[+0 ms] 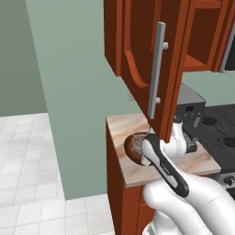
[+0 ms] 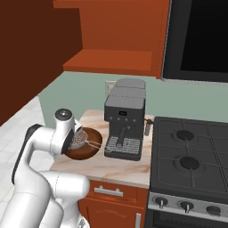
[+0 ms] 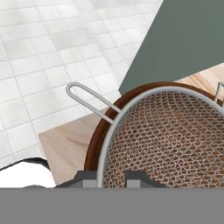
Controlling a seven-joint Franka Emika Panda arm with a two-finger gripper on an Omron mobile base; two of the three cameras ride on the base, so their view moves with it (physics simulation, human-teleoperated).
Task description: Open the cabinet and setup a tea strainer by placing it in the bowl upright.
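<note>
At the top of the left base view the cabinet (image 1: 137, 50) door hangs open. Centre-left in the right base view, the tea strainer (image 2: 80, 140) sits over the bowl (image 2: 85, 146). Bottom of the hand view, the gripper (image 3: 114, 178) is open around its rim.

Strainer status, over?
Gripper open around strainer rim, over the bowl. Cabinet door open. Coffee machine beside bowl, not in the way.

Tea strainer (image 3: 170, 135) seemingly upright inside bowl (image 2: 89, 151)
</note>
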